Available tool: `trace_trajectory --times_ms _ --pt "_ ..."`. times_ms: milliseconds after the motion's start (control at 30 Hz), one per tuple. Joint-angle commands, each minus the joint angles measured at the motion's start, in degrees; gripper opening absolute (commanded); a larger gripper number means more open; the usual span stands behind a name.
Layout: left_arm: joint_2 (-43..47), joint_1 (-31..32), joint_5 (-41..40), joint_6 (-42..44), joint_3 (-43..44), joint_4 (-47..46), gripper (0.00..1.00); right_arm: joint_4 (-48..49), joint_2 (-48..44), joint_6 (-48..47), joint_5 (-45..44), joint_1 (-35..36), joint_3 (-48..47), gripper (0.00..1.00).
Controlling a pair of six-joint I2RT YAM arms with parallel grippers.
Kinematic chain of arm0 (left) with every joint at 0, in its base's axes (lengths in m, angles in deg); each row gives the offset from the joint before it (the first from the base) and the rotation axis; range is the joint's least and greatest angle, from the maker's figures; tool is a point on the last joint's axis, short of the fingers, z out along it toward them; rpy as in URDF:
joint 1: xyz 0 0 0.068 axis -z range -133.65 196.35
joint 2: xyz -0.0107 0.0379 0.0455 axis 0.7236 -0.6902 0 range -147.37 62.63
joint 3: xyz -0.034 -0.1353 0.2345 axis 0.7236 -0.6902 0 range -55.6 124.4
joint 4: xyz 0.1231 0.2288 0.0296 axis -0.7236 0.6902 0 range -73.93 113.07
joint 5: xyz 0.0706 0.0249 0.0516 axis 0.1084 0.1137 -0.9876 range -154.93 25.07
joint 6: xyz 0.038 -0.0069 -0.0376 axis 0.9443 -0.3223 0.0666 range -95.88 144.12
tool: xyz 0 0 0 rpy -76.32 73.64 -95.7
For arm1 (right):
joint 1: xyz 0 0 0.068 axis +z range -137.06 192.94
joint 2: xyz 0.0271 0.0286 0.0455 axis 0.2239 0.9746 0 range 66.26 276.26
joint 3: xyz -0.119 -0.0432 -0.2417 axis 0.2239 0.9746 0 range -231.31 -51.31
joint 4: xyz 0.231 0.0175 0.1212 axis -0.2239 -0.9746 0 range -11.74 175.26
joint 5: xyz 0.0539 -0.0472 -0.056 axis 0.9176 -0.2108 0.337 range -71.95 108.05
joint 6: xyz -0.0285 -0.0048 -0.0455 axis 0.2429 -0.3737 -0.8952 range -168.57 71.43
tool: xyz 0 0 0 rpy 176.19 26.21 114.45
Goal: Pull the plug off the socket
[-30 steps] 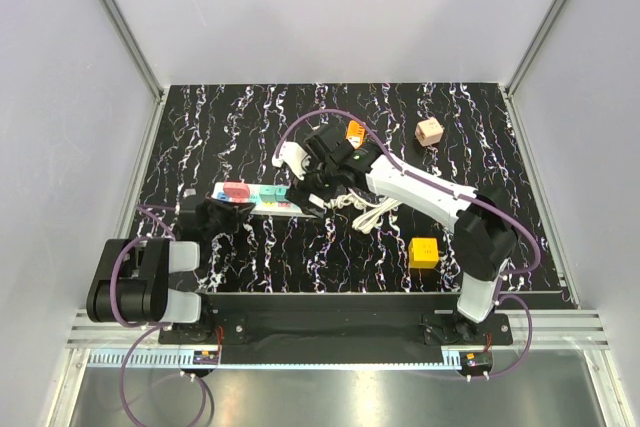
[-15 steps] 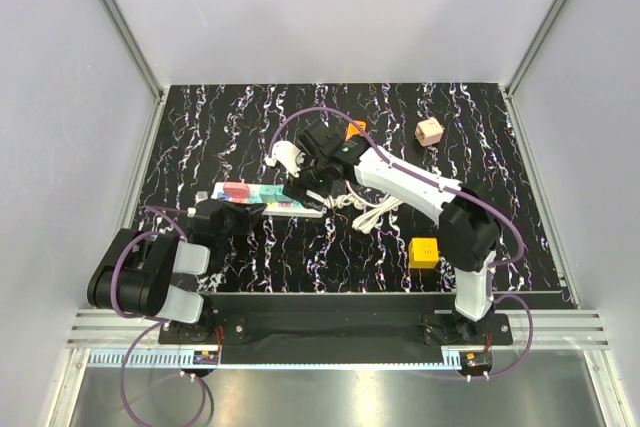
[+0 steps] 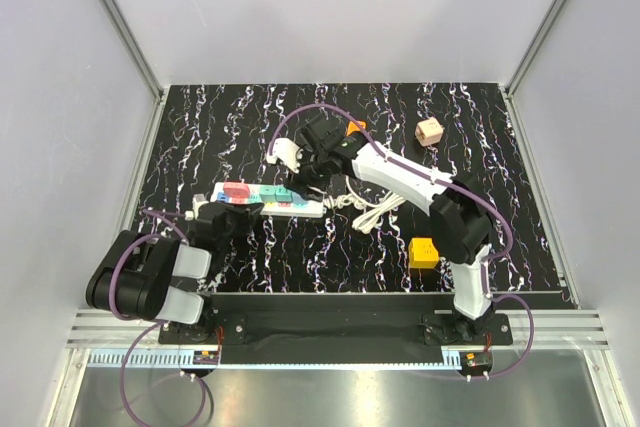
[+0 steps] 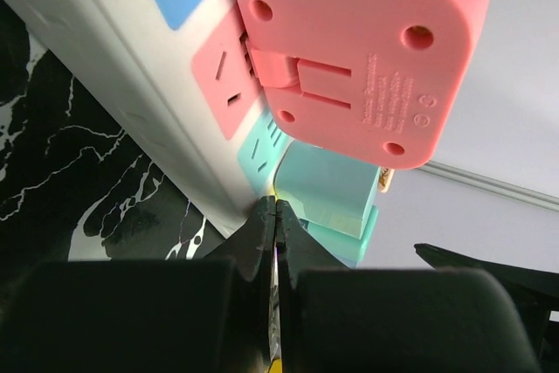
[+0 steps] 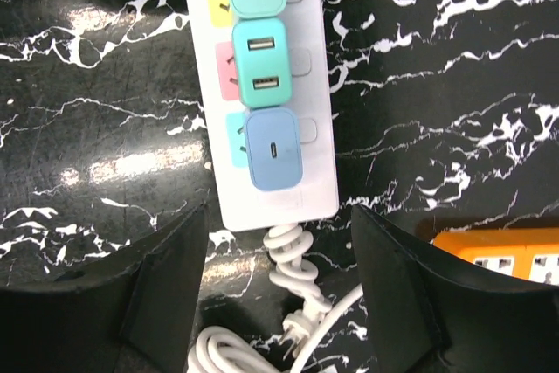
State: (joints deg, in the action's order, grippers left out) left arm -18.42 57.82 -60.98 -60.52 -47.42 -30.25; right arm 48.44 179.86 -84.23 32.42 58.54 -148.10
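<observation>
Orange power strip (image 5: 498,255) near the socket (image 5: 319,111), coiled cord (image 5: 286,249) at its end

You have a glossy counter (image 5: 105,67): black, marble-veined, throwing back a bright glare at the left of the right wrist view. The socket (image 5: 321,102) is smooth white plastic with a soft sheen, its cord (image 5: 293,261) likewise smooth. The blue plug (image 5: 274,148) looks satin plastic; the pink plug (image 4: 358,50) is matt, with moulded lettering. The right gripper (image 5: 279,211) has matt black plastic jaws.
</observation>
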Motion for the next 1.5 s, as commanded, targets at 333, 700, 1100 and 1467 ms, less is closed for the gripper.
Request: trace_trajectory --times_ms 333,700,1100,1467 --pt "-9.4 2.8 -6.2 -2.5 -3.8 -11.4 0.0 3.9 4.3 -4.0 5.9 0.0 -2.6 0.66" --pt "-27.9 3.3 -6.3 -4.0 -7.2 -37.2 0.0 5.8 8.3 -1.3 4.8 0.6 -3.1 0.56" --pt "-33.1 4.0 -7.6 -5.5 -10.9 -45.0 0.0 11.3 8.5 1.3 2.9 2.1 -1.7 0.44" --pt "-33.6 4.0 -7.2 -5.5 -11.1 -44.8 0.0 11.4 6.8 1.8 1.9 2.6 1.8 0.39"
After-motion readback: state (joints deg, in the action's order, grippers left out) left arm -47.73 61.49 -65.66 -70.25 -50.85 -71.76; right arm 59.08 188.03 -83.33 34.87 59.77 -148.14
